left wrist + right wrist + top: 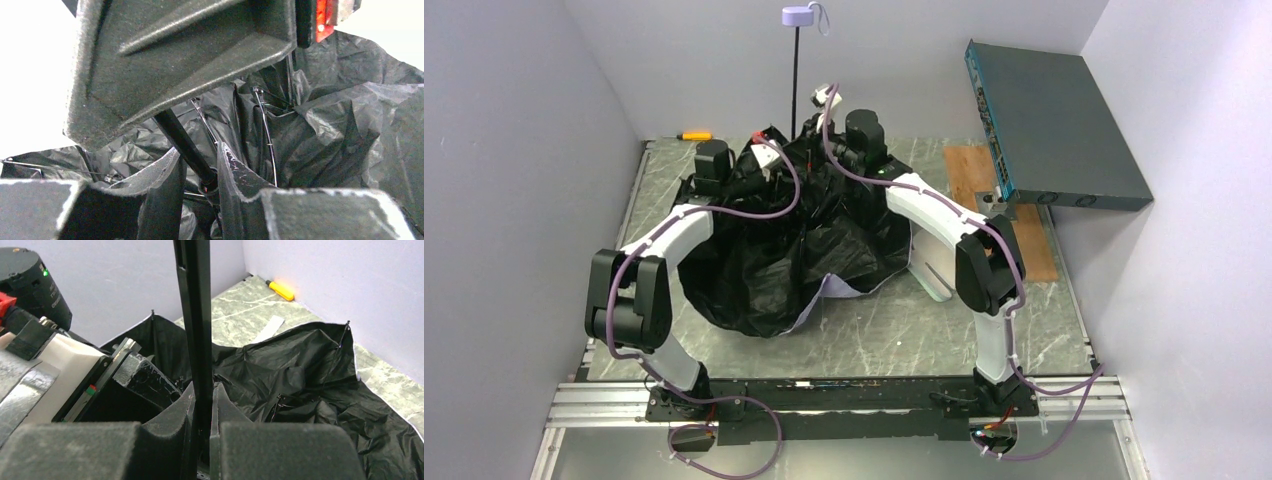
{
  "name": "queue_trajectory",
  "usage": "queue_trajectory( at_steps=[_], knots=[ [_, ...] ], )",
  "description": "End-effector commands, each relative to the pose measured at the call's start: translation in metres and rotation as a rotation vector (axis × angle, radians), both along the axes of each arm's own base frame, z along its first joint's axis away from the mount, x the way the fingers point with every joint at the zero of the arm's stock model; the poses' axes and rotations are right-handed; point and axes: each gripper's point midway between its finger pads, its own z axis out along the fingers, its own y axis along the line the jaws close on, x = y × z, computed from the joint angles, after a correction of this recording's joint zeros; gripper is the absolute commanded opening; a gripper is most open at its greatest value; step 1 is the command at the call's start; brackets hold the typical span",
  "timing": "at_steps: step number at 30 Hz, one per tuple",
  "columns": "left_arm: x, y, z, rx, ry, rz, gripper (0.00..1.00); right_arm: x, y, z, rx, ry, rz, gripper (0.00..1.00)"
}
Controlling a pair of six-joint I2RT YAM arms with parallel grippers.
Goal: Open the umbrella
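The umbrella (804, 250) stands upside down on the table, its black lining spread upward and a pale edge (844, 290) showing at the front. Its thin black shaft (796, 80) rises to the lavender handle (801, 15). My right gripper (812, 118) is shut on the shaft (195, 315), both pads pressed against it (202, 395). Lower down, my left gripper (200, 167) is partly open around the shaft at its sliding collar (210, 182), among the metal ribs (265, 130). The right gripper's body (190, 50) hangs just above it.
A yellow screwdriver (692, 135) lies at the back left wall. A dark blue-grey box (1064, 120) sits raised at the back right over a wooden board (984, 190). A pale object (929, 270) lies by the canopy's right edge. Walls close in on three sides.
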Motion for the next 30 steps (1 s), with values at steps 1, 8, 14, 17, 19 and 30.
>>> queue_trajectory(
  at_steps=[1, 8, 14, 17, 19, 30],
  knots=[
    [-0.013, 0.008, -0.056, 0.066, 0.212, 0.019, 0.33, -0.027, -0.034, 0.216, 0.399, -0.383, -0.014, 0.00],
    [-0.015, 0.017, -0.067, 0.116, 0.261, 0.061, 0.32, -0.042, -0.050, 0.266, 0.486, -0.438, -0.019, 0.00],
    [-0.006, 0.041, -0.074, 0.120, 0.326, 0.137, 0.30, -0.054, -0.060, 0.289, 0.526, -0.469, -0.007, 0.00],
    [-0.004, 0.051, -0.077, 0.154, 0.313, 0.167, 0.30, -0.059, -0.062, 0.292, 0.538, -0.465, 0.005, 0.00],
    [-0.006, 0.057, -0.079, 0.175, 0.302, 0.181, 0.31, -0.062, -0.063, 0.295, 0.545, -0.467, 0.012, 0.00],
    [-0.008, 0.039, 0.019, 0.101, 0.055, 0.120, 0.38, -0.075, -0.029, 0.240, 0.445, -0.392, 0.118, 0.00]
  ],
)
